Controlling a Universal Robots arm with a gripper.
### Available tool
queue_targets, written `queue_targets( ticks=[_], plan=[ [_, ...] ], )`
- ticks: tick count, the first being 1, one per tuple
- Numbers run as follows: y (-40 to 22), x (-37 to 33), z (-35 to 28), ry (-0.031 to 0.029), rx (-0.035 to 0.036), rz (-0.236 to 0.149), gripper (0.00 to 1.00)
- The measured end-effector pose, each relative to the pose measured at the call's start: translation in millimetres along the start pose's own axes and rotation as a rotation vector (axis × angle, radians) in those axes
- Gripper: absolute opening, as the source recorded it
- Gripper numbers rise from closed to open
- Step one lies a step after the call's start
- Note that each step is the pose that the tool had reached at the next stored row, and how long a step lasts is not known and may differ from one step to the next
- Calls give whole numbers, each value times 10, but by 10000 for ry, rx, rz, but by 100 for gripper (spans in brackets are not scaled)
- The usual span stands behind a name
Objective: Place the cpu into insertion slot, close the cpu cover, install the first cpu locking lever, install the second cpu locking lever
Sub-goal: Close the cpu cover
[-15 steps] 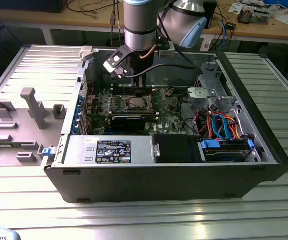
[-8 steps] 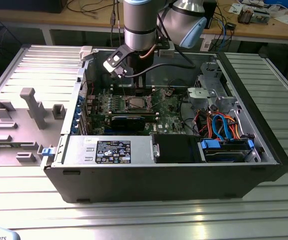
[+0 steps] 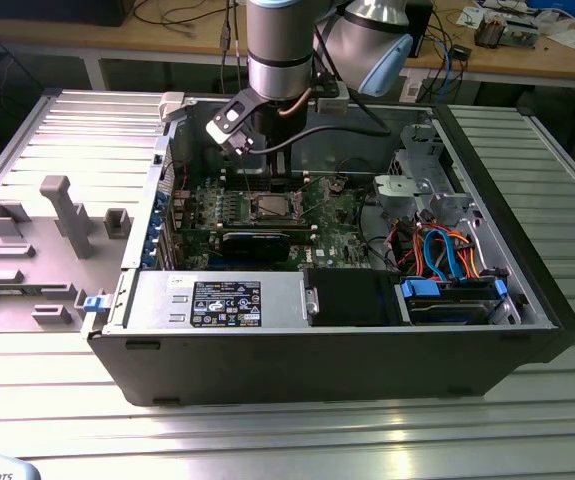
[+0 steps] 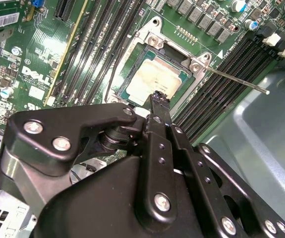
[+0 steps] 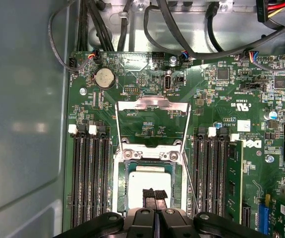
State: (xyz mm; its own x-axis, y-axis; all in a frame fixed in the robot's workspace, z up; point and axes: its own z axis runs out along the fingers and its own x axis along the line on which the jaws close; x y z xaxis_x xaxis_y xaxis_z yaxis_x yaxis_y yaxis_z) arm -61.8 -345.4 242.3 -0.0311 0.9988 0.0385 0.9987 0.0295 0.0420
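Cpu (image 5: pixel 149 176) sat in insertion slot (image 5: pixel 123 183), cpu cover (image 5: pixel 152 104) flipped back — socket left exposed. Gripper (image 5: pixel 154 194) fingertips together, empty — poised over chip, probably seating check.

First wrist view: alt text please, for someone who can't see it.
The gripper, shut, is right over the cpu, which lies in the insertion slot of a green motherboard. The cpu cover stands open beyond the slot, and dark memory slots flank it on both sides.
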Motion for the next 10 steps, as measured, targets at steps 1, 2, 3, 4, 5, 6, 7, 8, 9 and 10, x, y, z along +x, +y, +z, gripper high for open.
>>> queue_targets(
  ticks=[1, 2, 3, 4, 5, 6, 7, 8, 9, 10],
  plan=[
    [0, 0, 0, -9, 0, 0, 11],
    [1, 1, -8, -16, 2, 0, 11],
    [1, 1, -24, -15, 1, 0, 11],
    [2, 2, -37, -21, 1, -1, 11],
    [2, 2, -45, -26, 1, -2, 11],
    [3, 3, -56, -32, 1, -2, 11],
    [3, 3, -56, -34, -1, -2, 11],
    [3, 3, -58, -42, 1, -2, 11],
    [3, 2, -58, -46, 2, -2, 11],
    [4, 3, -58, -49, 1, 0, 11]
  ],
)
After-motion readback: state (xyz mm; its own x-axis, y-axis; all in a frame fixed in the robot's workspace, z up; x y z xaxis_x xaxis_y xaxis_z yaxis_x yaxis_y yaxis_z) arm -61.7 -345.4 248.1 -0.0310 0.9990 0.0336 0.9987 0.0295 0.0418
